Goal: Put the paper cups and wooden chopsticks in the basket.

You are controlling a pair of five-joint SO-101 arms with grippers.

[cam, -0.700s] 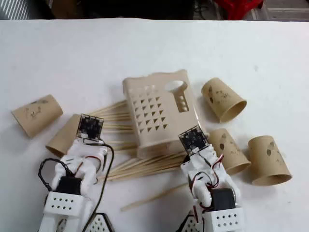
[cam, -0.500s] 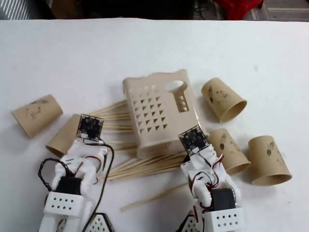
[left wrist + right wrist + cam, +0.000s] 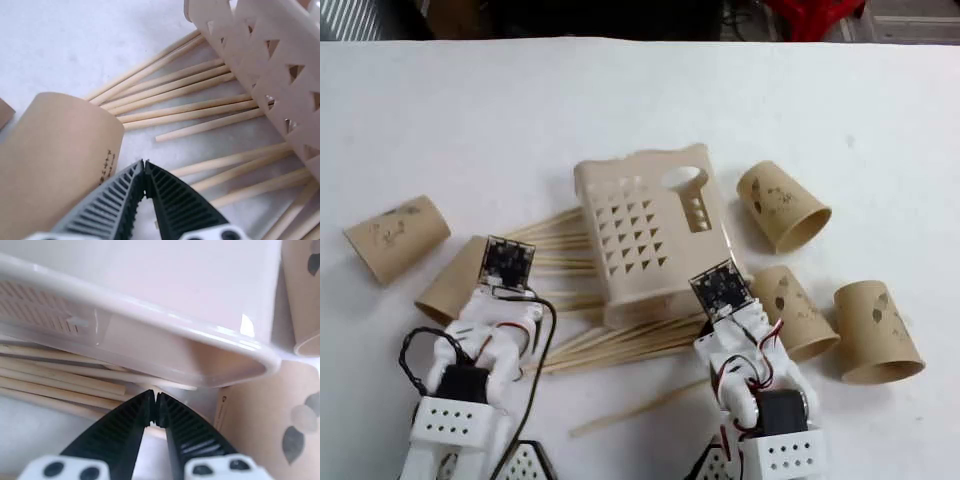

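The beige plastic basket lies tipped over mid-table, on top of several wooden chopsticks. One paper cup lies at the far left and another beside the left arm. Three more cups lie on their sides to the right. My left gripper is shut and empty, its tips just beside a cup and over chopsticks. My right gripper is also shut and empty, close under the basket rim, above chopsticks, with a cup alongside.
A single chopstick lies apart near the front edge, between the two arm bases. The white table stretches open behind the basket. Dark floor and red objects lie beyond the far edge.
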